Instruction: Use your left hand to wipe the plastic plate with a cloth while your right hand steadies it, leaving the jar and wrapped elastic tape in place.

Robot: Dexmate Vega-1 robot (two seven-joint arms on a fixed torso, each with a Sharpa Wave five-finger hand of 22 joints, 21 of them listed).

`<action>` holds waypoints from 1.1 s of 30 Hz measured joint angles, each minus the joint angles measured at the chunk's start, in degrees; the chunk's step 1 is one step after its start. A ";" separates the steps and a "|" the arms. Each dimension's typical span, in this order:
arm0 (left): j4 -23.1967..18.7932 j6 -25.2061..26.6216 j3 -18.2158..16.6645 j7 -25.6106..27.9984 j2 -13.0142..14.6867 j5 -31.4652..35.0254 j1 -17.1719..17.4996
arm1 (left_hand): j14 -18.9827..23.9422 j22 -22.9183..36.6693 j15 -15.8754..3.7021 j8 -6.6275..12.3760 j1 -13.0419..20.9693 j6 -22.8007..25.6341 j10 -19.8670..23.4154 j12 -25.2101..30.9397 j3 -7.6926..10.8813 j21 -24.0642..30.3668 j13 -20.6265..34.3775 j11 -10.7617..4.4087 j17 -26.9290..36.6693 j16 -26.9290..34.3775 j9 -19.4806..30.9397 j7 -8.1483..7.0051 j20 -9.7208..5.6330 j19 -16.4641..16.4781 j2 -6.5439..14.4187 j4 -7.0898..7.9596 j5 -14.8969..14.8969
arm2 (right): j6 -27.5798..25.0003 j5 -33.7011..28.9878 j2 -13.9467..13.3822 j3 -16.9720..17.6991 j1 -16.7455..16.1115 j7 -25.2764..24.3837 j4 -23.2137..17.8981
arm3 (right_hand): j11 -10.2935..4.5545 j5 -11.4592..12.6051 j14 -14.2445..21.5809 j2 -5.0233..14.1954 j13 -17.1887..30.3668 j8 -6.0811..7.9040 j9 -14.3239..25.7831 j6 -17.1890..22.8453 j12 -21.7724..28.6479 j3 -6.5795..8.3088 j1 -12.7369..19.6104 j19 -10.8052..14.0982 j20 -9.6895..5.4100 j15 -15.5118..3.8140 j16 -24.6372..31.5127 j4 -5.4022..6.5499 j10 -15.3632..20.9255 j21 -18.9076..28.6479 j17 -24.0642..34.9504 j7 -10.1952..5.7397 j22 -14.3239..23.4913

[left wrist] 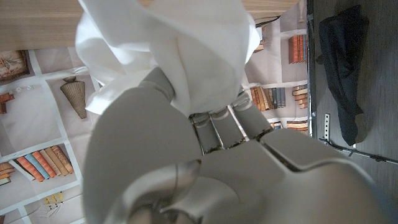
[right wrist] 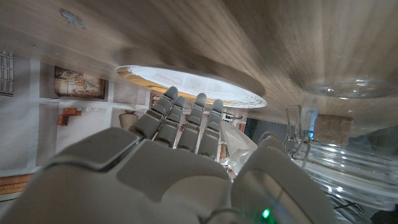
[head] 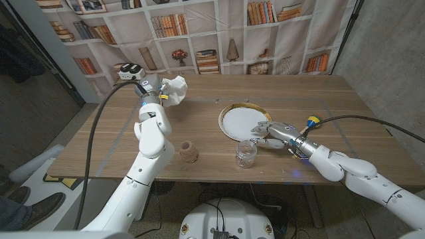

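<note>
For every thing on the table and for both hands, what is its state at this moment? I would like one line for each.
White plastic plate with gold rim: lying flat on the table, right hand on its near edge.
White cloth: bunched, held above the table, away from the plate.
Clear glass jar: upright, lid on.
Brown wrapped elastic tape: rolled, untouched.
Left hand: grips the cloth.
Right hand: fingers extended onto the plate.

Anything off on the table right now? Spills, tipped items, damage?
Nothing stands out. The white plastic plate lies flat, the clear glass jar and the brown wrapped elastic tape stand upright, no spill. The left hand holds the white cloth; the right hand rests at the plate's rim.
</note>
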 measured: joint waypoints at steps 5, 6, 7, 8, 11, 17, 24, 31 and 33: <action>0.14 0.01 0.00 -0.11 0.05 0.00 -0.19 | 0.01 0.01 0.00 -0.07 -0.38 0.00 0.01 0.00 0.55 0.17 0.09 -0.01 0.00 0.00 -0.01 0.00 0.00 0.00 -0.37 0.08 0.04 | 0.03 0.13 0.12 -0.11 0.10 0.31 0.22 | 0.09 0.00 0.55 0.00 0.00 0.00 0.00 0.26 0.00 0.00 0.00 0.45 -0.05 0.06 0.00 0.00 0.53 0.00 0.00 -0.08 0.00; 0.21 0.05 0.00 -0.23 0.05 0.04 -0.26 | 0.01 0.01 0.00 -0.07 -0.38 0.00 0.02 0.00 0.55 0.39 0.13 -0.02 0.00 0.00 -0.01 0.00 0.00 0.00 -0.37 0.08 0.04 | 0.06 0.19 0.24 -0.20 0.21 0.40 0.47 | -0.01 0.00 0.55 0.00 0.00 0.00 0.00 0.31 0.00 0.00 0.00 0.52 -0.09 0.06 0.00 0.00 0.62 0.00 0.00 -0.14 0.00; 0.26 0.07 0.00 -0.27 0.05 0.06 -0.28 | 0.01 0.01 -0.01 -0.08 -0.52 0.00 0.02 0.00 1.03 0.49 0.18 -0.02 0.00 0.00 -0.01 0.00 0.00 0.00 -0.50 0.54 0.04 | 0.09 0.23 0.28 -0.23 0.23 0.45 0.55 | -0.23 0.00 0.56 0.00 0.00 0.00 0.00 0.31 0.00 0.00 0.00 0.62 0.00 0.06 0.00 0.00 0.84 0.00 0.00 -0.14 0.00; 0.30 0.07 0.01 -0.27 0.06 0.06 -0.30 | 0.02 0.01 -0.01 -0.10 -0.53 0.00 0.03 0.00 1.03 0.49 0.24 -0.03 0.00 0.00 -0.01 0.00 0.00 0.00 -0.51 0.54 0.04 | 0.14 0.26 0.28 -0.23 0.23 0.49 0.55 | -0.30 0.00 1.06 0.00 0.00 0.00 0.00 0.31 0.00 0.00 0.00 0.62 0.00 -0.01 0.00 0.00 0.94 0.00 0.00 -0.14 0.00; 0.39 0.07 0.03 -0.37 0.09 0.06 -0.38 | 0.02 0.00 -0.01 -0.12 -0.53 0.00 0.03 0.00 1.03 0.50 0.25 -0.03 0.00 0.00 -0.02 0.00 0.00 0.00 -0.51 0.54 0.04 | 0.23 0.31 0.37 -0.30 0.28 0.51 0.83 | -0.46 0.00 1.66 0.00 0.01 0.00 0.00 0.72 0.31 -0.01 0.00 1.24 0.20 0.00 0.00 0.00 1.71 0.00 0.00 -0.54 0.00; 0.62 0.07 0.16 -0.55 0.14 0.11 -0.61 | 0.04 0.01 -0.03 -0.22 -0.53 -0.01 0.09 -0.45 1.02 0.50 0.31 -0.09 0.00 -0.01 -0.03 -0.01 0.00 0.01 -0.50 0.55 0.04 | 0.40 0.52 0.49 -0.33 0.27 0.63 1.16 | -0.63 0.00 3.14 0.00 0.01 -0.01 0.00 1.03 0.51 0.15 0.00 2.37 -0.11 -0.04 0.24 -0.15 2.47 0.35 0.01 -0.85 0.00; 0.77 0.07 0.31 -0.82 0.32 0.26 -0.99 | 0.13 0.01 -0.11 0.01 -0.69 -0.01 0.09 -0.62 1.02 0.55 0.49 -0.09 -0.03 -0.10 -0.04 -0.02 0.00 0.01 -0.34 0.55 -0.02 | 0.76 0.79 0.72 -0.48 0.25 0.71 1.79 | -0.23 0.00 4.19 0.22 0.01 -0.29 0.00 1.28 0.50 0.15 0.23 3.58 -0.10 -0.09 0.46 -0.15 2.89 0.45 0.00 -0.60 -0.01; 0.81 0.06 0.51 -1.31 0.48 0.61 -1.29 | 0.13 0.02 -0.11 0.02 -0.69 -0.02 0.10 -0.67 1.02 0.82 0.52 -0.09 -0.03 -0.11 -0.04 -0.02 -0.11 -0.11 -0.34 0.56 -0.04 | 0.99 0.93 0.93 -0.72 0.46 0.95 2.35 | 0.22 -0.28 6.96 0.22 0.00 -0.29 0.00 1.88 0.49 0.39 0.23 5.63 -0.09 -0.21 0.67 -0.39 4.13 1.30 0.01 -0.47 -0.04; 0.84 0.06 0.61 -1.45 0.53 0.67 -1.41 | 0.13 0.02 -0.12 0.02 -0.69 -0.02 0.10 -0.67 1.01 0.82 0.52 -0.09 0.10 -0.12 -0.16 -0.02 -0.11 -0.10 -0.34 0.56 -0.05 | 1.03 0.98 0.95 -0.76 0.50 1.12 2.45 | 0.40 -0.28 7.12 0.23 0.00 -0.29 0.00 1.95 0.49 0.39 0.23 5.84 -0.31 -0.10 0.67 -0.39 4.31 1.30 0.01 -0.54 -0.03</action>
